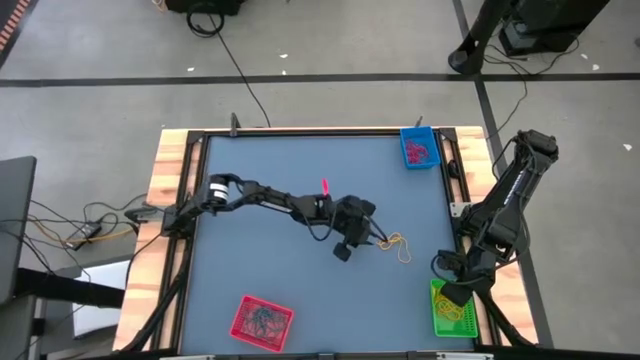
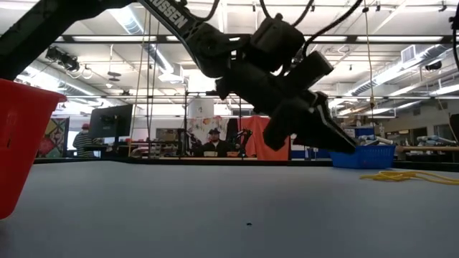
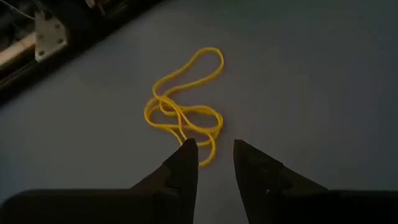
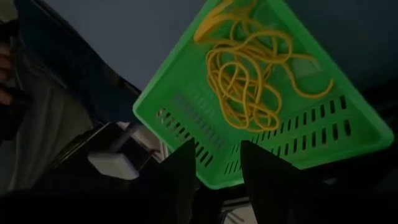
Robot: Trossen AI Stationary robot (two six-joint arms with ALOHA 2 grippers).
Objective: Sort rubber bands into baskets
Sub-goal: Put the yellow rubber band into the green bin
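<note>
High view: left tool (image 1: pixel 372 238) mid-surface beside tangled thin yellow rubber bands (image 1: pixel 398 245), arm stretched out.

Left wrist: fingers spread, empty, just short of them.

Right wrist: right tool (image 4: pixel 214 163) parted, empty, over bright green slatted plastic basket (image 4: pixel 186 106) holding yellow bands.

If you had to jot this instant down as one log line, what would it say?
left end effector: open, above loose yellow rubber bands on table | right end effector: open, empty, over green slatted plastic basket holding yellow bands
</note>
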